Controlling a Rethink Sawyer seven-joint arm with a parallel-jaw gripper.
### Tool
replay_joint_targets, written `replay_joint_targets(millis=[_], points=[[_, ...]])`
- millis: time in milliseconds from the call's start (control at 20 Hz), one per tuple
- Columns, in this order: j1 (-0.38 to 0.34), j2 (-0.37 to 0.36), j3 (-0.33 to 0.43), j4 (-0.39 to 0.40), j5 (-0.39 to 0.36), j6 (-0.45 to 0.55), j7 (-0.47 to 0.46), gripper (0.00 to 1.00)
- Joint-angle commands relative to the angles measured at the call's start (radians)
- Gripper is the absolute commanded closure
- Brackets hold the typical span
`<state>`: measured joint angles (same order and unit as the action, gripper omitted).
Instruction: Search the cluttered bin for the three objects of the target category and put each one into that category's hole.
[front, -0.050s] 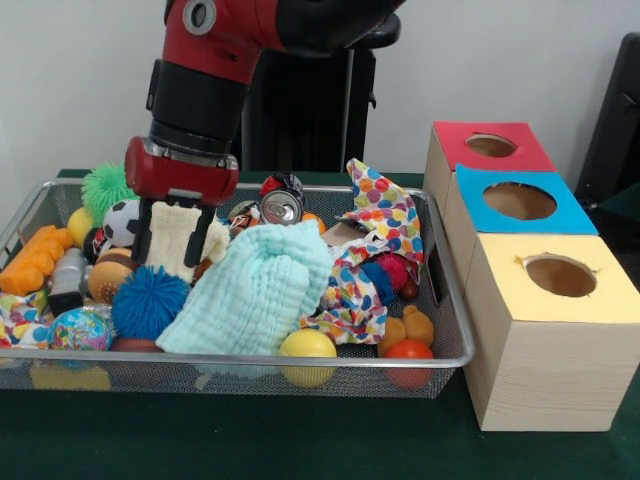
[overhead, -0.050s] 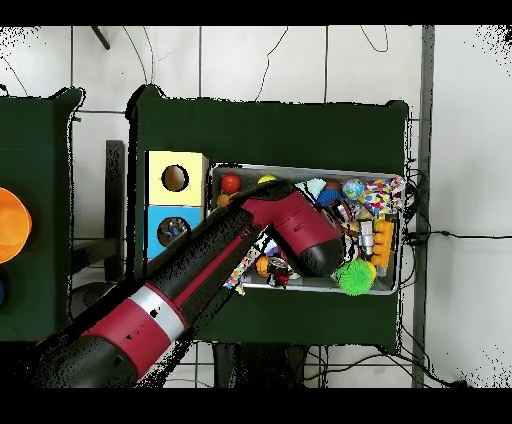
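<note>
My gripper (front, -0.050s: 175, 236) is down in the left half of the wire bin (front, -0.050s: 455, 300), open, with its black fingers (front, -0.050s: 143, 232) on either side of a cream knitted cloth (front, -0.050s: 178, 245). A mint cloth (front, -0.050s: 255, 290) lies bunched right in front of it. A polka-dot cloth (front, -0.050s: 378, 235) is draped across the bin's right half. In the overhead view the arm's wrist (overhead, -0.050s: 318, 243) covers the gripper and part of the mint cloth. The red (front, -0.050s: 490, 148), blue (front, -0.050s: 520, 202) and yellow (front, -0.050s: 560, 277) boxes, each with a round hole, stand to the right of the bin.
Around the gripper are a blue spiky ball (front, -0.050s: 150, 303), a soccer ball (front, -0.050s: 122, 222), a green spiky ball (front, -0.050s: 105, 186), a soda can (front, -0.050s: 282, 203) and an orange toy (front, -0.050s: 35, 258). A yellow ball (front, -0.050s: 308, 345) and a red ball (front, -0.050s: 408, 350) rest at the front rim.
</note>
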<state>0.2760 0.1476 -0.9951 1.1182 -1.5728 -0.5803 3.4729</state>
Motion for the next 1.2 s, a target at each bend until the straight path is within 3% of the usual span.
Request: replay_joint_targets(millis=[50, 200, 550, 750, 1000, 1100, 1200], points=[[-0.043, 0.04, 0.227, -0.041, 0.045, -0.06, -0.033, 0.0], [-0.054, 0.019, 0.251, -0.028, 0.067, -0.024, -0.082, 0.0], [-0.111, -0.04, 0.339, 0.01, 0.167, 0.064, -0.295, 0.0], [-0.164, -0.092, 0.39, 0.042, 0.294, 0.121, -0.506, 0.0], [-0.189, -0.096, 0.383, 0.055, 0.424, 0.159, -0.674, 0.0], [-0.183, -0.083, 0.354, 0.049, 0.464, 0.187, -0.718, 0.0], [-0.18, -0.067, 0.311, 0.048, 0.551, 0.195, -0.801, 0.0]])
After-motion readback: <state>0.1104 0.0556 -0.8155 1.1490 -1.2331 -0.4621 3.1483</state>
